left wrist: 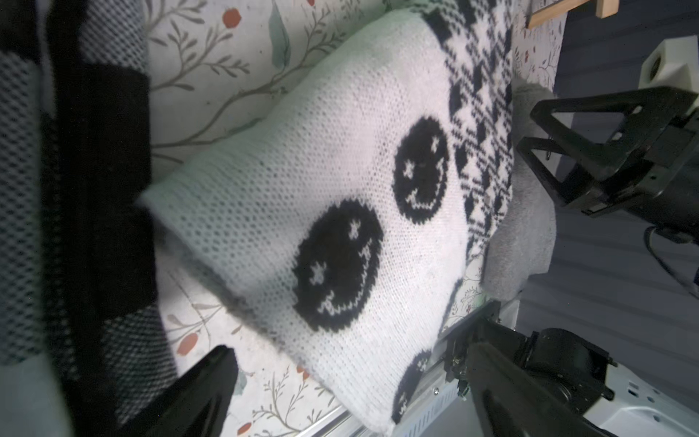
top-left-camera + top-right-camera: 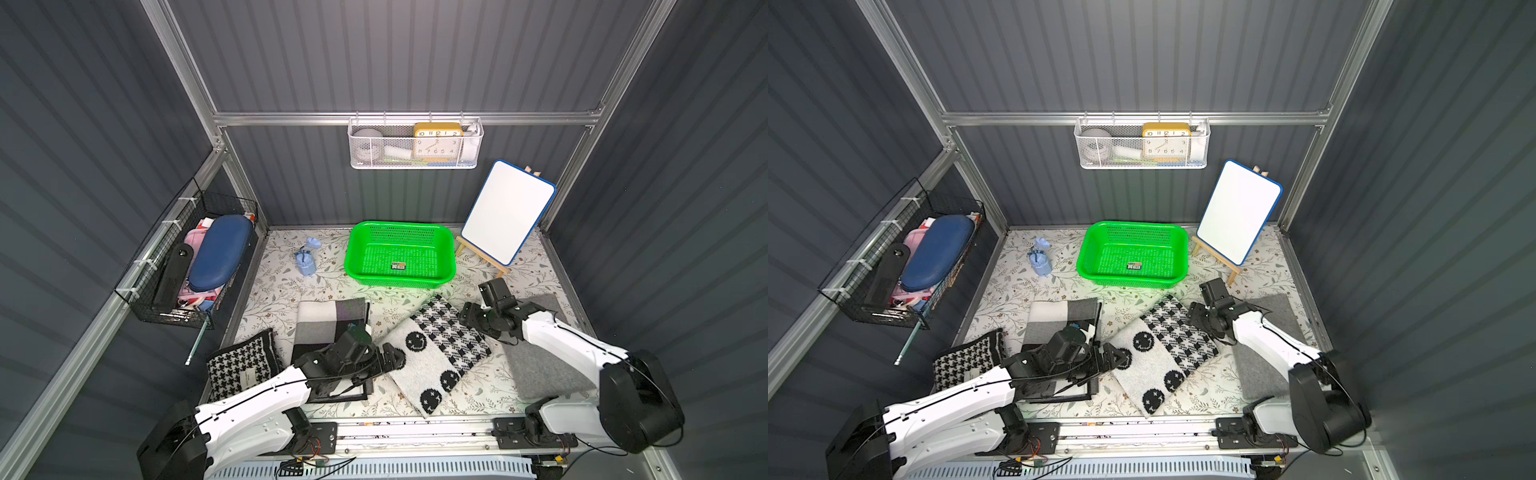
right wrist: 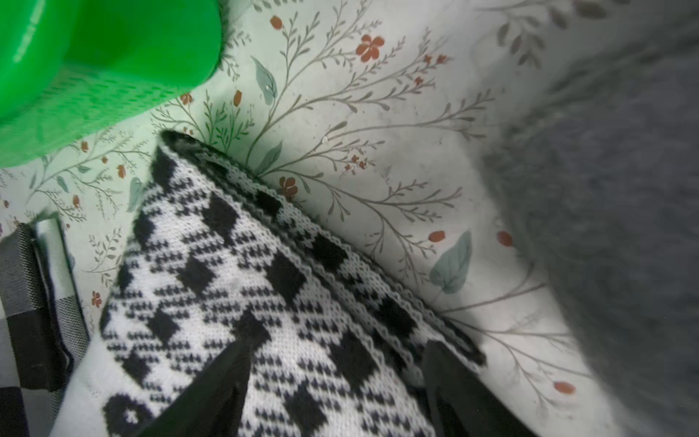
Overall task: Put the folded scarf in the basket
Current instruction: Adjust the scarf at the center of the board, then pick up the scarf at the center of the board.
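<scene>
Right wrist — scarf (image 3: 234,287) near basket (image 3: 94,75), outside it

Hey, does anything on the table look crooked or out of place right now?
The smiley-face scarf lies diagonally across the mat, one corner toward the green basket, while the plaid scarf beside it sits square. A thin rod also pokes out below the black wire basket on the side wall.
</scene>
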Controlling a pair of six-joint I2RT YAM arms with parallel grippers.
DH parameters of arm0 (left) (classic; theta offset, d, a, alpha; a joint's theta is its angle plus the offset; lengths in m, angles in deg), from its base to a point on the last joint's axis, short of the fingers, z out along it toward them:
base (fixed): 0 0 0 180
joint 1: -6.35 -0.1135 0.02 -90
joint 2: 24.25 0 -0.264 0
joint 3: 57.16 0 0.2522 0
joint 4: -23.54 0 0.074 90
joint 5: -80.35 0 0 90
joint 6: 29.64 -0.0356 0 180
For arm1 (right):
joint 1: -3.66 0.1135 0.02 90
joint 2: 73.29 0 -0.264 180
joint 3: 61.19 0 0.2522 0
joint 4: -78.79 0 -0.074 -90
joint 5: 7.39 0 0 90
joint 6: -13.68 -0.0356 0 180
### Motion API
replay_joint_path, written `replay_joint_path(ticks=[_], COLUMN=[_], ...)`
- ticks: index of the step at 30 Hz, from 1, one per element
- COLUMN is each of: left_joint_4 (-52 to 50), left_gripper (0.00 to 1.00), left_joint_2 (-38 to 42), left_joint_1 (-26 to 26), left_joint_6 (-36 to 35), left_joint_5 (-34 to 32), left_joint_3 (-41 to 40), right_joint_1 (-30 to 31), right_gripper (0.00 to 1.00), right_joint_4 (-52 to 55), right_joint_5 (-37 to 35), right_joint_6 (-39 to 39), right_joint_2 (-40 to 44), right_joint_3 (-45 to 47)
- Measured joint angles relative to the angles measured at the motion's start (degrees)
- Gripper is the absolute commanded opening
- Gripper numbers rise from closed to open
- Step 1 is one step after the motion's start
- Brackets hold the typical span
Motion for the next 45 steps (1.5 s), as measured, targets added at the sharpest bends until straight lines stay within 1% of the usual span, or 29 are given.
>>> replay_joint_path(ticks=[3,5,8,12,15,17,20,22,25,28,31,34,36,37,41,45], left_joint_4=[1.8,3.1,4.5,7.3,7.0,6.4,6.0,6.2,6.2,5.1,4.1,3.9,4.0,4.0,3.8,2.6], left_gripper=[0.99,0.99,0.99,0.99,0.99,0.99,0.99,0.99,0.99,0.99,0.99,0.99,0.99,0.99,0.99,0.99], left_joint_2=[-3.1,-5.9,-10.0,-15.7,-20.7,-24.2,-28.5,-31.3,-34.1,-35.6,-35.1,-32.6,-30.1,-28.7,-27.3,-27.3], left_joint_1=[0.5,0.7,0.7,0.7,0.6,-0.2,-3.1,-5.9,-9.4,-11.0,-11.3,-11.3,-11.3,-11.3,-11.3,-11.3], left_joint_6=[0.9,1.2,1.5,1.8,1.2,0.3,-1.7,-3.6,-5.9,-8.0,-9.2,-9.9,-10.2,-10.5,-11.4,-11.4], left_joint_5=[0.5,0.8,1.1,1.1,-0.6,-1.9,-2.8,-3.5,-4.2,-5.1,-5.2,-4.4,-3.3,-2.7,-1.2,-0.8], left_joint_3=[-0.4,-0.3,-0.2,2.9,7.1,10.5,14.5,17.2,20.0,22.1,22.3,21.0,19.3,18.3,15.8,14.4], right_joint_1=[-0.2,-0.2,-0.2,-0.1,0.3,1.5,4.2,6.7,10.0,11.1,11.2,9.9,7.1,4.6,-4.3,-7.0], right_gripper=[0.72,0.71,0.71,0.72,0.72,0.72,0.72,0.72,0.74,0.77,0.84,0.88,0.88,0.88,0.88,0.88], right_joint_4=[-0.9,-1.0,-2.2,-2.5,-2.5,-2.0,-1.3,-0.7,0.3,1.9,4.5,6.6,6.6,6.2,1.8,-1.5], right_joint_5=[2.5,3.6,4.5,4.8,4.5,4.2,3.3,2.7,2.0,0.9,-2.2,-4.7,-4.3,-3.8,1.7,7.7], right_joint_6=[0.9,0.9,0.5,-1.4,-4.0,-6.1,-9.5,-12.2,-15.1,-16.5,-16.8,-16.2,-15.8,-15.3,-13.2,-11.2], right_joint_2=[-3.3,-4.9,-4.5,1.2,7.3,13.0,18.8,22.2,26.3,29.5,31.7,34.0,34.6,34.6,31.6,26.1], right_joint_3=[-0.3,-0.2,1.4,6.7,11.3,14.7,18.0,19.6,21.4,22.0,21.9,21.7,21.3,21.0,21.0,20.4])
